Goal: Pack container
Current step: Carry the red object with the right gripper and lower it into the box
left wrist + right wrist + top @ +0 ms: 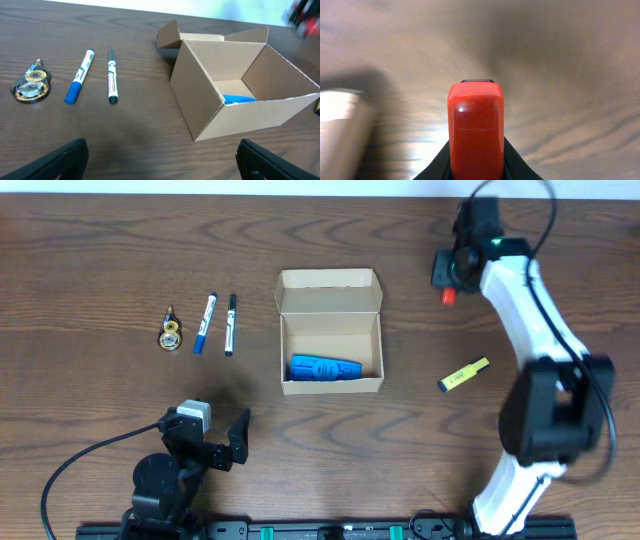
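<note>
The right fingers (517, 170) are clamped on a red object (475, 125), one on each of its sides, with its squared end pointing away from the wrist camera. The background there is smeared, so the object may be a marker seen end-on, though I cannot say for sure. From overhead, this grip sits to the right of the container (330, 330), level with its raised flap and well apart from it.

The left fingers (60, 160) stand wide apart with nothing between them, below and to the left of the container and clear of it.

The container rests near the middle of the bench (100, 240). Its hinged lid is folded back on the far side, and a blue item (325, 368) lies inside against the near wall. A yellow highlighter (464, 375) lies on the bench to the container's right, nearer its front corner. To the container's left, a black-capped marker (231, 325) lies closest and a blue-capped marker (205, 323) lies just beyond it, roughly parallel and not touching. A small round tape dispenser (171, 332) lies farther left.
</note>
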### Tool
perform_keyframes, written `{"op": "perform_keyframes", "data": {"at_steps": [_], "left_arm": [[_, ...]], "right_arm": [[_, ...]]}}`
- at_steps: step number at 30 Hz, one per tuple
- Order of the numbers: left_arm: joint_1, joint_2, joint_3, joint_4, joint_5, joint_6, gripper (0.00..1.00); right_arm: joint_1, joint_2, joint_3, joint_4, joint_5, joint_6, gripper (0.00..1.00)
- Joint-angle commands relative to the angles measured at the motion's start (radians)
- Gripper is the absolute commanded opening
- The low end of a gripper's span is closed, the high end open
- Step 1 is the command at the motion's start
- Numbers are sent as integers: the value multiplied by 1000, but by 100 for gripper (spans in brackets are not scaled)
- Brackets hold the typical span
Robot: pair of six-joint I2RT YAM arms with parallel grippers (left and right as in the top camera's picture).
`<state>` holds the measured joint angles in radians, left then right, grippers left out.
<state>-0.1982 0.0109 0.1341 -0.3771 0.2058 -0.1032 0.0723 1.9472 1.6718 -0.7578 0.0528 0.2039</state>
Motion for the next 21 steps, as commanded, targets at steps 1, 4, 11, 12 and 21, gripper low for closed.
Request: {"op": "perform_keyframes", "data": {"at_steps": [1,4,11,12,21], "left_arm": [[-5,-6,-21,0,3,14,95],[-5,-6,-21,0,3,14,95],[-5,-6,-21,0,3,14,95],[-5,-6,-21,0,3,14,95],[-5,-6,-21,0,3,14,95]], "right_arm": [[74,-150,43,20,-135,-204,1],[143,-198,43,13,-291,-425,1],[279,-177,31,-133,-489,-887,1],[298,-167,29,-167,-518,-978,1],[430,-42,28,-270,-512,-1346,1]]}}
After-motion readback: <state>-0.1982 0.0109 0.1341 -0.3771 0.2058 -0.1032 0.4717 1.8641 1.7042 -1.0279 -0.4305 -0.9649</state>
